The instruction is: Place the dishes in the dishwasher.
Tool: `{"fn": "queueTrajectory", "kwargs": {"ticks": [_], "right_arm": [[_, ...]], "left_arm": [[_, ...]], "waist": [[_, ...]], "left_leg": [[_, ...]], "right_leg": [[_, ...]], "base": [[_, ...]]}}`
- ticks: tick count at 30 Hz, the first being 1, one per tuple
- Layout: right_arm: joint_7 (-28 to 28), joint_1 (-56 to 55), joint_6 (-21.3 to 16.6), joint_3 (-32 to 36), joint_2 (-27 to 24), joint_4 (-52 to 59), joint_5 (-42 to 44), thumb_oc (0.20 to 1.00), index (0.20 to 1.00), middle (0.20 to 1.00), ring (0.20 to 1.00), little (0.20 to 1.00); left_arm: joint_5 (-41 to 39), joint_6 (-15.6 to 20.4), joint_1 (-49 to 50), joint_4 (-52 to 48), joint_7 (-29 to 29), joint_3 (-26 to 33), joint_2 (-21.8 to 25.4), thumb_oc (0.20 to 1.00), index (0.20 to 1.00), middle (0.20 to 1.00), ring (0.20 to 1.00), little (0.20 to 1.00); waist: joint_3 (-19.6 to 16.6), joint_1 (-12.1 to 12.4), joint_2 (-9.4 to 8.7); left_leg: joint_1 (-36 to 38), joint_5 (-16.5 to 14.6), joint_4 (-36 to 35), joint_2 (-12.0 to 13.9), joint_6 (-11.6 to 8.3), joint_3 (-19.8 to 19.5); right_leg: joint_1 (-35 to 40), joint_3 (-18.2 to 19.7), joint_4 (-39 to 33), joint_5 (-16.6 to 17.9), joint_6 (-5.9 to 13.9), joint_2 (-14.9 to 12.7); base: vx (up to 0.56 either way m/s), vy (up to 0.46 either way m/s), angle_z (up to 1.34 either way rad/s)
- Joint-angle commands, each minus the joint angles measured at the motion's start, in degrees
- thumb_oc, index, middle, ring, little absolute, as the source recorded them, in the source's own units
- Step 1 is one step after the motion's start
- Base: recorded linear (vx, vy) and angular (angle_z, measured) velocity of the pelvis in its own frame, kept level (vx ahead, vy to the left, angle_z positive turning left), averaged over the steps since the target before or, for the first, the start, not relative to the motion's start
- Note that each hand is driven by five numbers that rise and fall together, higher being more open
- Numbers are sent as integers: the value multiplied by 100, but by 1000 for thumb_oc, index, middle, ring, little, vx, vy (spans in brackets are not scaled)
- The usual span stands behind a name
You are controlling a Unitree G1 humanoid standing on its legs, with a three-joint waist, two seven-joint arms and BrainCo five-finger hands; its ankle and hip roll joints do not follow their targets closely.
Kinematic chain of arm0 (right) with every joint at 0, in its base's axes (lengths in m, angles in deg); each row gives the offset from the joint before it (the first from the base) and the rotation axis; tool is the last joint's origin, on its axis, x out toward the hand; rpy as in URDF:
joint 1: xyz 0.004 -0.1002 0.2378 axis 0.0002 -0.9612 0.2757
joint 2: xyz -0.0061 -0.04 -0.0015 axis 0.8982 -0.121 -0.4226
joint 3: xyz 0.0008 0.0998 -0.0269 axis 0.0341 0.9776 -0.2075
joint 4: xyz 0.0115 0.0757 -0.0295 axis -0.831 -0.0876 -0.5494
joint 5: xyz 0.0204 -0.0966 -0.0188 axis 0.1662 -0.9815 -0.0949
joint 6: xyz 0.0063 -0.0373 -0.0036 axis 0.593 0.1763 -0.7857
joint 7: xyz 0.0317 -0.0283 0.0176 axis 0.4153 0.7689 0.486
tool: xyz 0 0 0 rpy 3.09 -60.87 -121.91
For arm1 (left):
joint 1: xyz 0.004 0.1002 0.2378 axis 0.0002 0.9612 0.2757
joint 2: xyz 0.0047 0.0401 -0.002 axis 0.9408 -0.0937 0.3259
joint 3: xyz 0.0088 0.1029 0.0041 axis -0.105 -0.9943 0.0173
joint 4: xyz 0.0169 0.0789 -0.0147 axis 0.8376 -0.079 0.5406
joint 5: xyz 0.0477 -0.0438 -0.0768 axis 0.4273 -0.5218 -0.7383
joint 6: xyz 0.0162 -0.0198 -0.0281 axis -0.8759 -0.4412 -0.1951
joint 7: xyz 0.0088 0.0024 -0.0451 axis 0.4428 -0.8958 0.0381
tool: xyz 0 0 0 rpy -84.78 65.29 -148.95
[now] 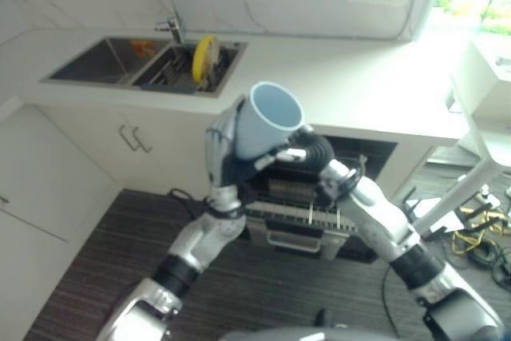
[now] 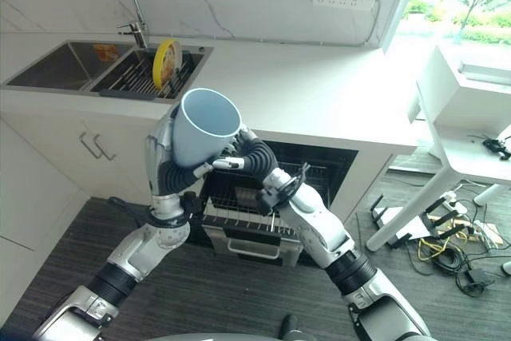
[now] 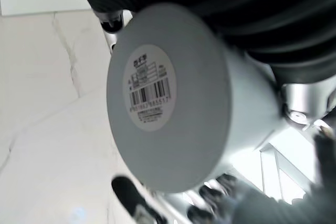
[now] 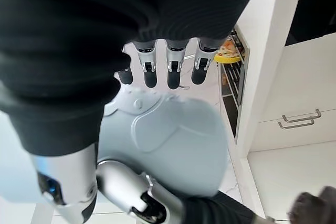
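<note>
A light blue cup [image 1: 267,121] is held mouth-up in the air in my left hand, above the open dishwasher [image 1: 299,213] under the counter. My left hand [image 1: 222,149] cradles its left side, fingers curled up along the wall; the left wrist view shows the cup's labelled base [image 3: 168,98]. My right hand [image 2: 255,157] is open at its right side, not yet gripping it. The dishwasher's wire rack [image 2: 239,213] is pulled out below. A yellow plate [image 2: 165,61] stands on edge in the sink's rack.
The double sink [image 1: 104,60] with its tall faucet [image 1: 172,5] sits at the counter's far left. White cabinet doors [image 1: 128,137] run below it. A white table [image 2: 463,117] and a tangle of cables [image 2: 447,245] are at the right.
</note>
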Motion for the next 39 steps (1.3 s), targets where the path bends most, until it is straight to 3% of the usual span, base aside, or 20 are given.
{"fn": "queueTrajectory", "kwargs": {"ticks": [1,23,39], "right_arm": [[-18,628,-234,-46,332,100,324,1000,1000,1000,1000,1000],[95,705,-69,-229,419,137,585,1000,1000,1000,1000,1000],[-24,945,-93,-537,638,7,512,1000,1000,1000,1000,1000]], "left_arm": [[49,78,-631,245,75,-178,195,200,200,200,200,200],[193,132,-628,474,20,-496,171,200,200,200,200,200],[120,-51,-823,479,-109,-885,123,200,200,200,200,200]], "waist": [[-41,65,-355],[-30,105,-369],[-20,168,-379]], "left_leg": [[-327,-196,106,-153,265,143],[-335,-237,163,-184,310,118],[-359,-261,190,-216,340,61]], "right_leg": [[391,531,602,-1133,424,-262],[385,569,637,-1137,419,-261],[377,563,664,-1151,416,-262]], "base": [[30,-3,1],[0,0,0],[0,0,0]]}}
